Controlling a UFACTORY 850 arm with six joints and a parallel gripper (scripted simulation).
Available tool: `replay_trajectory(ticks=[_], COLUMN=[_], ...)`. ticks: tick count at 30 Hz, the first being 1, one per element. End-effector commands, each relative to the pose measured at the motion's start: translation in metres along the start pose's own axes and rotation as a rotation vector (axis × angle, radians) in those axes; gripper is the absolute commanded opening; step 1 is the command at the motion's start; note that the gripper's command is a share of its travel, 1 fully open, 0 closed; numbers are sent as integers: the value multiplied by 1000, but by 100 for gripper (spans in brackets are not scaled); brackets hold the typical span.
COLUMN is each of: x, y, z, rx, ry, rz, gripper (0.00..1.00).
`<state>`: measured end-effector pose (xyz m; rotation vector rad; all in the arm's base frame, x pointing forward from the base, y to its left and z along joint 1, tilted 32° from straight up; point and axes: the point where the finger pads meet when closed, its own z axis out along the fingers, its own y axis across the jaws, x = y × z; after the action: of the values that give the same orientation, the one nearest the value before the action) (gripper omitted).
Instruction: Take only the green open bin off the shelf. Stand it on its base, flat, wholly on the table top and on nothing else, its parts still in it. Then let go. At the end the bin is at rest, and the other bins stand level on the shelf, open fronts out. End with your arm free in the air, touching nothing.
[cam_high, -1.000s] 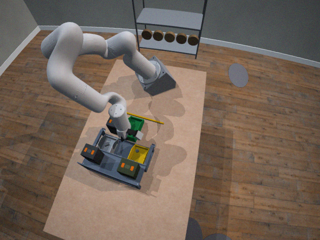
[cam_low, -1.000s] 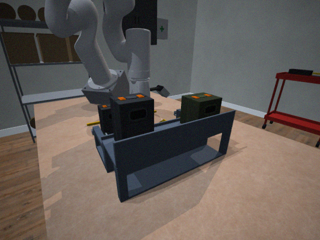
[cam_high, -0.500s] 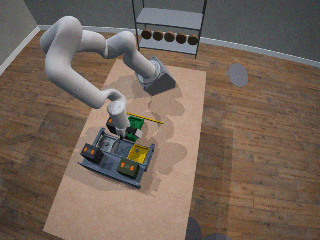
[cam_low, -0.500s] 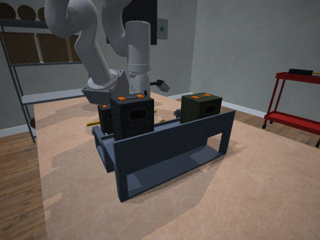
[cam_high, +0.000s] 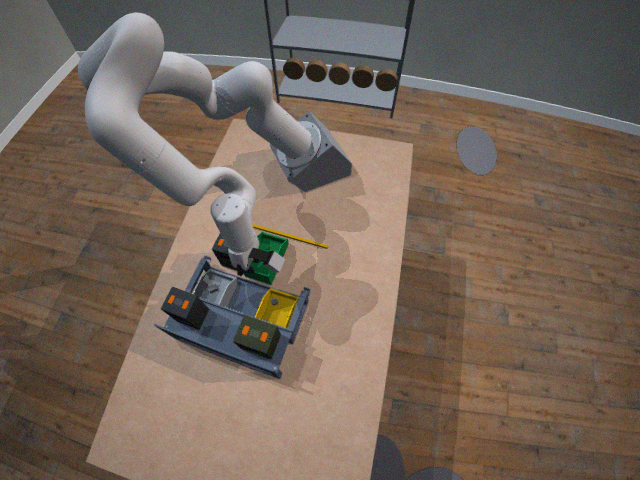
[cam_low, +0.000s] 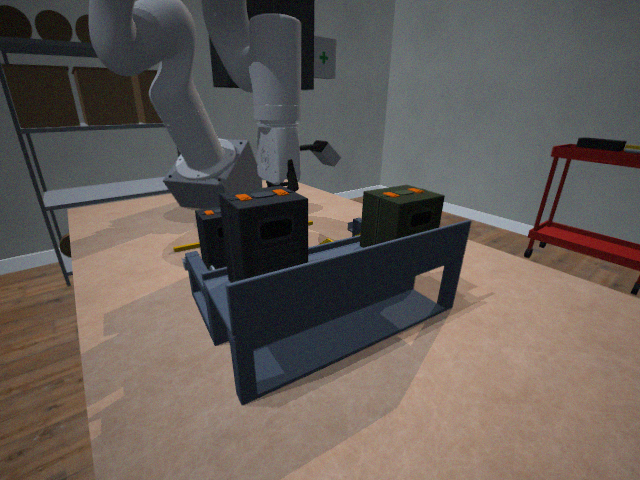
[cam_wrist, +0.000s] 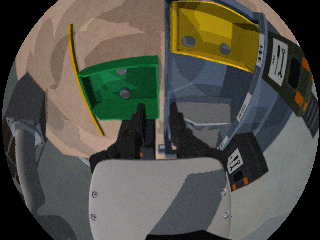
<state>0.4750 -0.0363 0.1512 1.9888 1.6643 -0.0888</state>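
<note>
The green open bin (cam_high: 268, 249) stands on the table top just in front of the grey shelf (cam_high: 232, 315), its side close against the shelf's front edge. In the wrist view the bin (cam_wrist: 123, 87) sits upright with two small grey parts inside. My gripper (cam_wrist: 157, 111) points down above the bin's wall on the shelf side. Its fingers stand partly apart, with nothing between them. In the top view the gripper (cam_high: 244, 266) is mostly hidden under the wrist. A yellow bin (cam_high: 276, 307) and a grey bin (cam_high: 216, 292) stand on the shelf.
A black box (cam_high: 183, 307) and an olive box (cam_high: 256, 335) sit at the shelf's back edge. Another black box (cam_high: 222, 249) stands beside the green bin, under my wrist. A thin yellow strip (cam_high: 289, 236) lies on the table beyond the bin. The arm's base (cam_high: 315, 157) is farther back.
</note>
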Motion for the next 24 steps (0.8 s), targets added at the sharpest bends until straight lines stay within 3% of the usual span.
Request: replay_trajectory(ticks=[1, 24], x=[0, 0], y=[1, 1], z=[-22, -12], rx=[-1, -1], ry=[0, 0], rz=[1, 1], gripper=[33, 33])
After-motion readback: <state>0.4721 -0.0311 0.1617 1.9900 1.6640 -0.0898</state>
